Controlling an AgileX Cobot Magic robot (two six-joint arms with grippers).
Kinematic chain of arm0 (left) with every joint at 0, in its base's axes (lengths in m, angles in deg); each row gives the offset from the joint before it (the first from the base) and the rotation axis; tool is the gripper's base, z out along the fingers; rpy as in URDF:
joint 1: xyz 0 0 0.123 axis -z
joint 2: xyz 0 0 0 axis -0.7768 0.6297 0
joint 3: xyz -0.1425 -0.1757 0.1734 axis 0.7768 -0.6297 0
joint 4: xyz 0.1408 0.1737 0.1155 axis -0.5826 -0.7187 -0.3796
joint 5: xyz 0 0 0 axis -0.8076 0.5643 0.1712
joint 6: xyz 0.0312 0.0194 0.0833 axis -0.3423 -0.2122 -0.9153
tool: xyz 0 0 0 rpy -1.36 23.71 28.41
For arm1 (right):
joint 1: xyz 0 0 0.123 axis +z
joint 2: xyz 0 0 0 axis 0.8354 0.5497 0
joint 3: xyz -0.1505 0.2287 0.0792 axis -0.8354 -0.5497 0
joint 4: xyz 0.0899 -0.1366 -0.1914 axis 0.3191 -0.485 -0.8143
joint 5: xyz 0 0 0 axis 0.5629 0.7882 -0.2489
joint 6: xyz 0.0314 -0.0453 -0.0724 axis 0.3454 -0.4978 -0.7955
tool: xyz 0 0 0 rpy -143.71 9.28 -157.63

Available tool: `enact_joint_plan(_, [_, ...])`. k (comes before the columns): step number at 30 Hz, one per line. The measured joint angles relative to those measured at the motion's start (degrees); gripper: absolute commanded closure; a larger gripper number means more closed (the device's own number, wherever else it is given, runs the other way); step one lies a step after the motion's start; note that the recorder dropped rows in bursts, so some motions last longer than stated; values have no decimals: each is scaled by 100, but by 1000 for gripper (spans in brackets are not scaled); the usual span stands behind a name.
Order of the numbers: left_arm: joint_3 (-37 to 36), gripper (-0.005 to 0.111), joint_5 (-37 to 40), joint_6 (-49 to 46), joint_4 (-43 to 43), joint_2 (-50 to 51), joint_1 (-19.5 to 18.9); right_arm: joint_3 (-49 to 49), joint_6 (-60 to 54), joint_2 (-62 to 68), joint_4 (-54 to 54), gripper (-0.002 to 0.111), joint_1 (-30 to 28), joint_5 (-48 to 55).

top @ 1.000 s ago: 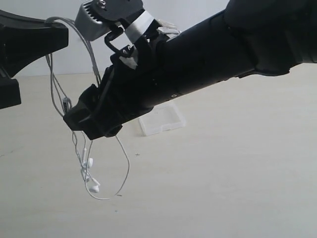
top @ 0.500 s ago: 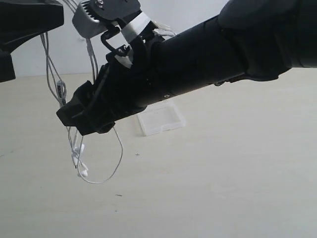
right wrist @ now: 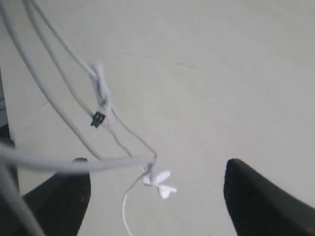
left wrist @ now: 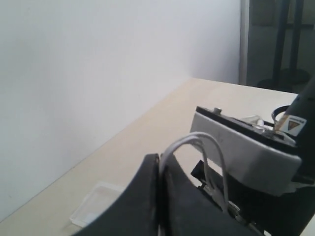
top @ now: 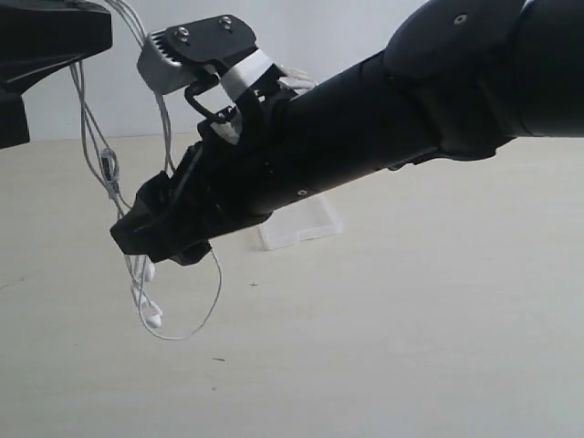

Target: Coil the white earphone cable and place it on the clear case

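Right arm (top: 365,128) overhangs clear case (top: 310,226); table (top: 438,347) alongside apparently free.

White cable (top: 109,167), clear case (top: 301,228)

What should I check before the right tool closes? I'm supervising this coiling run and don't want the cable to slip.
1. Left tool shut on the white earphone cable: ok.
2. Right tool open wide: ok.
3. Cable strands passing between the right tool's fingers, by the right wrist view: ok.
4. Cable coiled: not ok; it hangs in loose loops, earbuds dangling.
5. Clear case unobstructed: cannot tell; the right arm hides part of it.
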Motion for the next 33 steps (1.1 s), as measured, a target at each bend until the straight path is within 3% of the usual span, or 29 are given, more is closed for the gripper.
enact_joint_plan(7, [0, 107, 50, 44, -24, 0, 0, 0, 1585, 12, -1498, 40, 0, 138])
enact_joint_plan(10, [0, 107, 109, 44, -24, 0, 0, 0, 2630, 12, -2782, 40, 0, 159])
enact_joint_plan(15, [0, 107, 128, 44, -24, 0, 0, 0, 3371, -134, -3635, 40, 0, 159])
enact_joint_plan(27, [0, 107, 143, 44, -24, 0, 0, -26, 4430, -840, -4359, 41, 0, 414])
enact_joint_plan(33, [23, 107, 143, 72, -24, 0, 0, -838, 4775, -993, -4333, 41, 0, 52])
